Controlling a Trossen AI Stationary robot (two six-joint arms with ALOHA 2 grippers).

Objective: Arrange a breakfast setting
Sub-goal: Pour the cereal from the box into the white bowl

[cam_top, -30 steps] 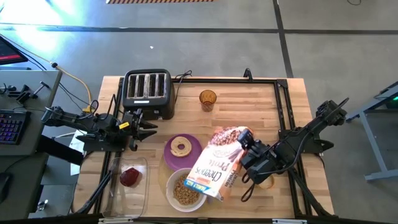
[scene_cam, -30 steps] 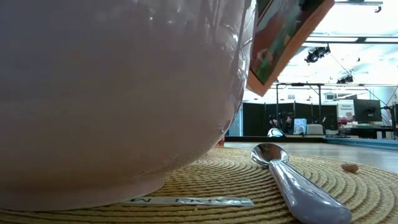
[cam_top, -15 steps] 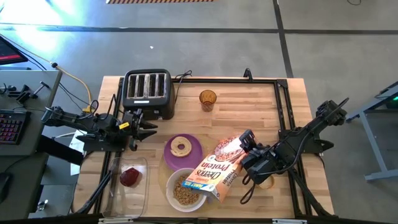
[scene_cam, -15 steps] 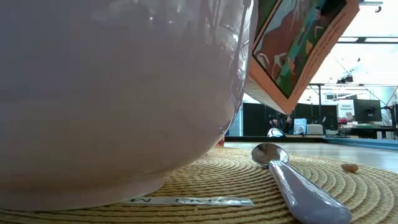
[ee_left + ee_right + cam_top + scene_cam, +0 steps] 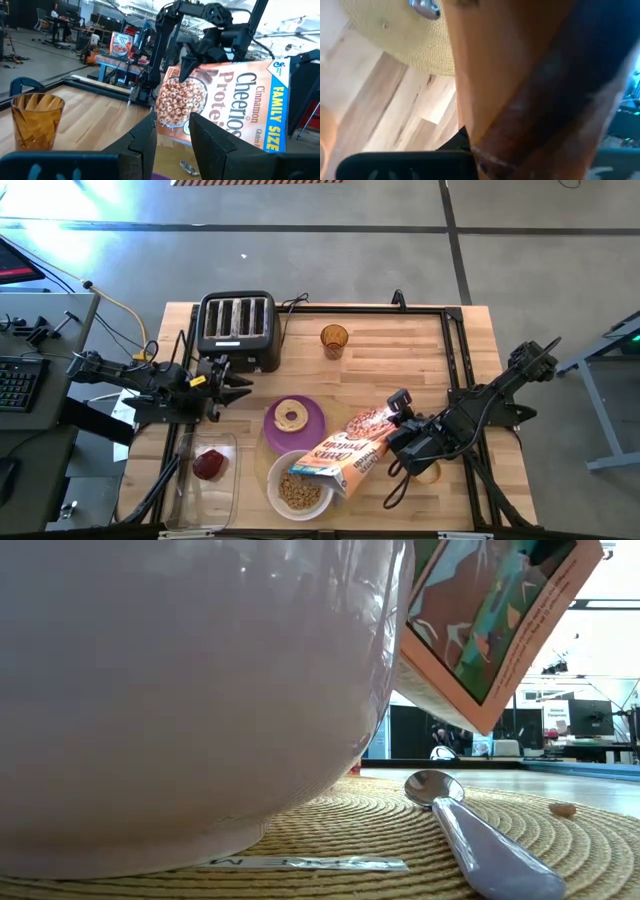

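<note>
I've tipped the Cheerios box (image 5: 345,455) flatter over the white bowl (image 5: 300,485); cereal (image 5: 298,492) is already in. Right gripper (image 5: 403,423) grips the box; left gripper (image 5: 238,387), narrow and empty, waits beside the toaster (image 5: 236,322).

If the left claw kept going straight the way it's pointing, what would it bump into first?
Probably the cereal box, which the right claw holds tilted over the white bowl. It fills the left wrist view straight past the left claw. Depth is unclear, so it might pass over the purple plate first.
</note>
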